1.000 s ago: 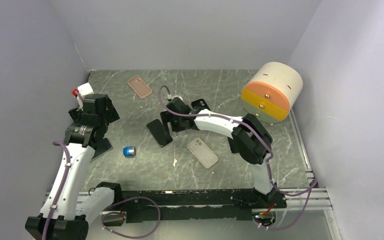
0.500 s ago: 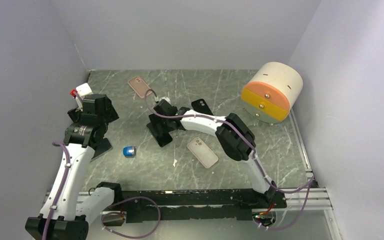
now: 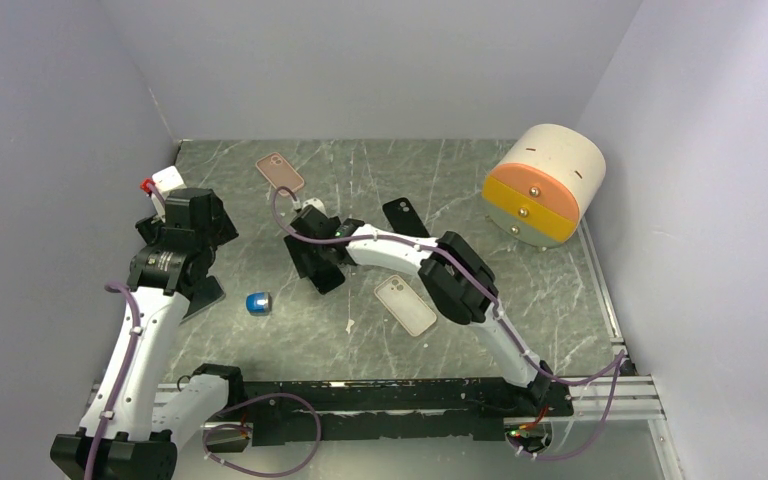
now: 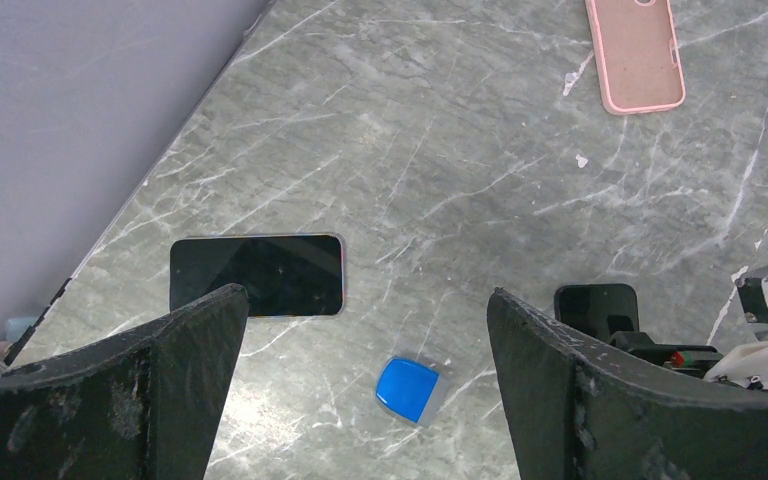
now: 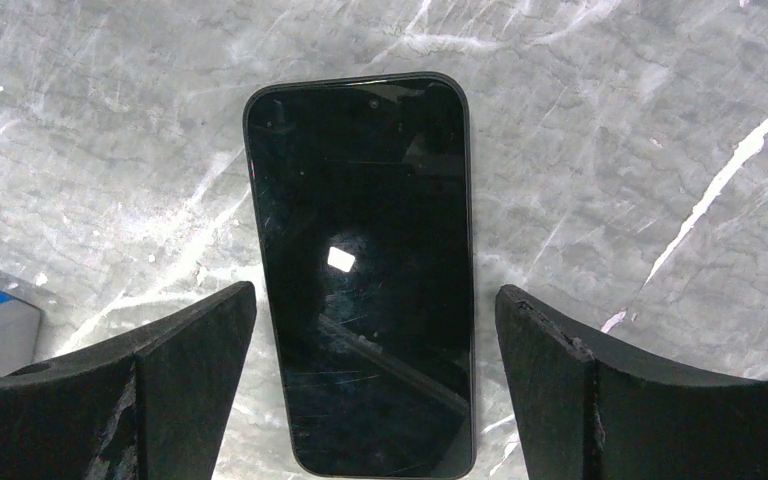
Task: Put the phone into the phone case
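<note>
Near ctr of marble table (image 3: pixel 560 330): beige phone case (image 3: pixel 405 305), w/ blue object (image 3: pixel 259 302) to its left. Just beyond: black phone (image 5: pixel 360 270), screen up, under right gripper (image 5: pixel 375 297), jaws apart, empty. At left, left gripper (image 4: pixel 365 300) likewise apart & empty. Farther: black case (image 3: pixel 401 215); far left, pink case (image 3: pixel 280 172).

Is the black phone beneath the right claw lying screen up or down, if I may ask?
Screen up: the phone shows glossy glass reflecting a light, no rear lenses.
</note>
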